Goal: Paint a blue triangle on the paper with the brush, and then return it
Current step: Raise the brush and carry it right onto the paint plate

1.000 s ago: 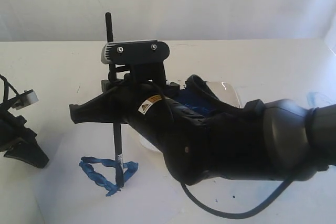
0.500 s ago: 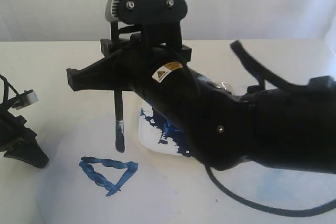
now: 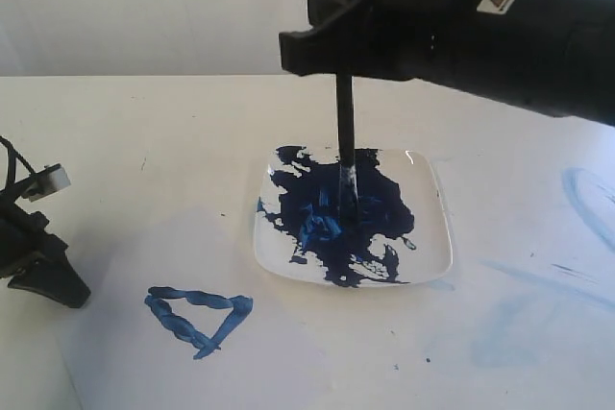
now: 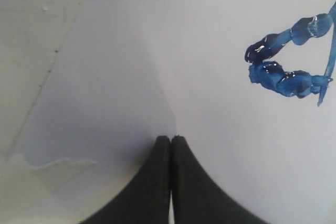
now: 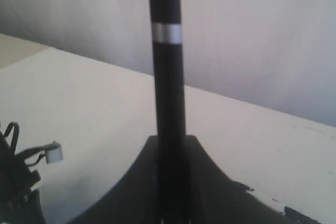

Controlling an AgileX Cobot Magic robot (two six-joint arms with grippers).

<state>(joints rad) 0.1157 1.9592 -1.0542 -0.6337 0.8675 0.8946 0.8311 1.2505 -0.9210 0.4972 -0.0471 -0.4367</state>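
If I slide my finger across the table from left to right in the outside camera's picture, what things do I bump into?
First the left gripper, its jaws shut → blue triangle → white plate covered in dark-blue paint → pale blue smears.

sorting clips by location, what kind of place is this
Probably a robot lab test bench: a bare cream table against a plain white wall, the right gripper holding a brush at a paint-smeared plate.
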